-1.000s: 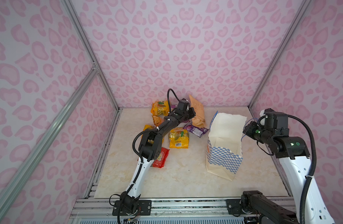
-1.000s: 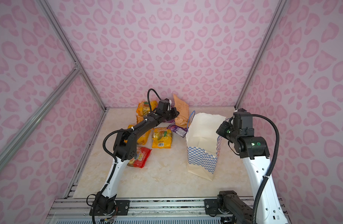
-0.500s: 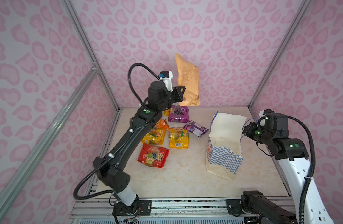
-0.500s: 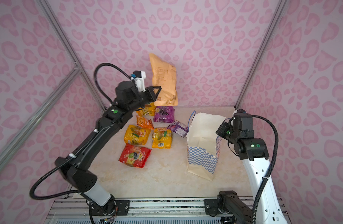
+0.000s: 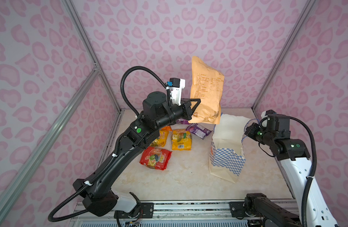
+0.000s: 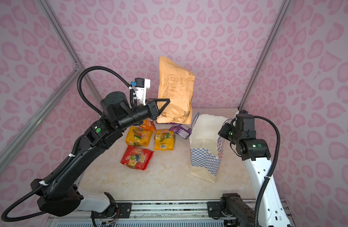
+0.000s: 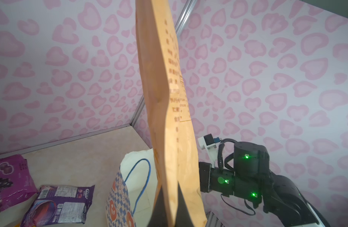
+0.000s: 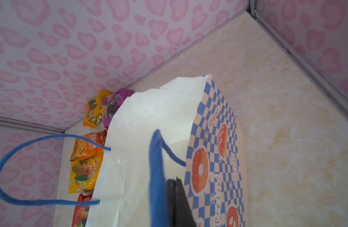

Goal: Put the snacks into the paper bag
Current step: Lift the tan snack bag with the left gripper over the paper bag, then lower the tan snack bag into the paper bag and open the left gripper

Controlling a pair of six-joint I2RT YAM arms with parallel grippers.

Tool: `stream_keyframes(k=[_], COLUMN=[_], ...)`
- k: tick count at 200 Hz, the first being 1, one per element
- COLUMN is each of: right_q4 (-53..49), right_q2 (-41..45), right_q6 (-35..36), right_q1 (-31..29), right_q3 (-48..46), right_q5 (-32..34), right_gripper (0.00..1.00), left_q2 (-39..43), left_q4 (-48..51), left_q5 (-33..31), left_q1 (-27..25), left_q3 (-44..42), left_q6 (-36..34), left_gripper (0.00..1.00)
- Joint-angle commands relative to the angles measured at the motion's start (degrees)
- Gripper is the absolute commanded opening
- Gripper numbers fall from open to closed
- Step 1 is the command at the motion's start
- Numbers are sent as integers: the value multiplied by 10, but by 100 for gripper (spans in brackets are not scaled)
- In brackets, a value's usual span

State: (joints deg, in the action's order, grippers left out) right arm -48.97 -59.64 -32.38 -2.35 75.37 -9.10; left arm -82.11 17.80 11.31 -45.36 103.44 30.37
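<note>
Top view: tan pouch (image 5: 206,94) held upright in the air over the table's (image 5: 189,180) far edge, just left of the paper bag's (image 5: 226,159) mouth. Left gripper (image 5: 195,107) is clamped on its lower corner. Bag stands near the right edge, with nothing visible inside. Right wrist view: right gripper (image 8: 176,188) pinches the blue handle (image 8: 156,157). Red packet (image 5: 155,158), yellow packets (image 5: 181,139) and purple packet (image 5: 198,131) lie loose mid-table. Judged: first drop pending, the rest left to do.

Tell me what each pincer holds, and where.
Left pincer clamps the tan pouch by its lower side edge; right pincer pinches the bag's blue handle.
</note>
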Motion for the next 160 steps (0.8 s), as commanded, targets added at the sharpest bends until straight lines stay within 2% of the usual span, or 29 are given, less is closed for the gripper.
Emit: stream_keyframes(k=[1, 57, 136, 160], right_q4=[17, 13, 11, 5], right_q2=[1, 19, 43, 50], right_q6=[5, 5, 1, 3], right_q1=[0, 2, 7, 14], right_q3=[-4, -19, -37, -40], right_q5=[-5, -9, -6, 3], right_gripper=[0, 0, 0, 0], left_q2=[-20, -117, -284, -302], left_q4=[13, 50, 186, 213], left_q5=[-7, -34, -151, -174], left_q1=[-30, -91, -157, -168], left_q3=[11, 90, 271, 285], left_q6=[-5, 0, 11, 21], left_gripper=[4, 3, 3, 4])
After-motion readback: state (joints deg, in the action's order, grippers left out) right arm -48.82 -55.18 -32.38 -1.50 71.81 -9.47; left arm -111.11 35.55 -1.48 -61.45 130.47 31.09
